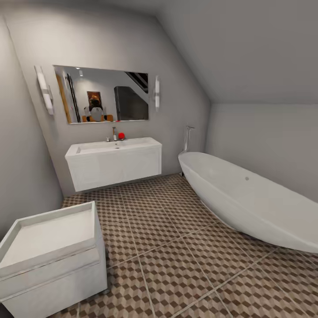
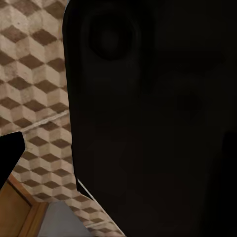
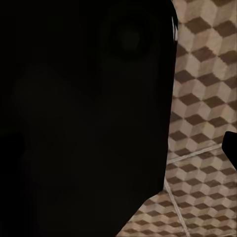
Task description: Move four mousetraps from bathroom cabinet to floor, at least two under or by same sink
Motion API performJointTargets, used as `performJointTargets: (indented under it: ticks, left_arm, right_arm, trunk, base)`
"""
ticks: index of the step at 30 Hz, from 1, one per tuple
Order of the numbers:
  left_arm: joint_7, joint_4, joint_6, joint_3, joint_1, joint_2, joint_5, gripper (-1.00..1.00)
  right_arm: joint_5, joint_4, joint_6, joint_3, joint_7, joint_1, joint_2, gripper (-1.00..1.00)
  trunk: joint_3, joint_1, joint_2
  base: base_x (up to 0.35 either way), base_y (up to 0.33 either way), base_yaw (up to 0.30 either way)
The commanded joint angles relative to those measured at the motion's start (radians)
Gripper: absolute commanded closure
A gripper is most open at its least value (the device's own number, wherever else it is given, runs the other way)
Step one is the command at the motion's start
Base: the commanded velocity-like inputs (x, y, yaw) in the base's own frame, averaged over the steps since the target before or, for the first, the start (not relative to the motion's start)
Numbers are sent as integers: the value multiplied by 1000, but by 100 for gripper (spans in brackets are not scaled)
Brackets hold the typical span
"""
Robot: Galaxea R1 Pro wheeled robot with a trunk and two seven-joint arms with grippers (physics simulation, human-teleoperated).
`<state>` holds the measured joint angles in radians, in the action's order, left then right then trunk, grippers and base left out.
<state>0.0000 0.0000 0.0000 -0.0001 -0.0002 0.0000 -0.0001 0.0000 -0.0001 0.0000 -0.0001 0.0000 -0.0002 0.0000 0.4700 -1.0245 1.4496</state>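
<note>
Head view gives you sink (image 1: 115, 145) far left over cube-tiled bathroom floor (image 1: 176, 247), no mousetraps yet; expect tiny, light, stiff traps, pinch the wooden edges; hand state can't be told.

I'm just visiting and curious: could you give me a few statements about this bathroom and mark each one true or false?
1. A mirror hangs above the sink. True.
2. The bathtub stands left of the sink. False: it stands to the right.
3. The bathroom floor has a cube pattern. True.
4. A red object sits by the faucet. True.
5. The vanity under the sink is orange wood. False: it is white.
</note>
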Motion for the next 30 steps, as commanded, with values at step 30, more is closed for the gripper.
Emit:
performJointTargets:
  ticks: [30]
  left_arm:
    - [5,-6,-2,2,25,30,5,-100]
  right_arm:
    - [6,-23,-3,9,-6,-36,3,-100]
  trunk:
    - [0,-1,0]
  base:
    - [0,0,0]
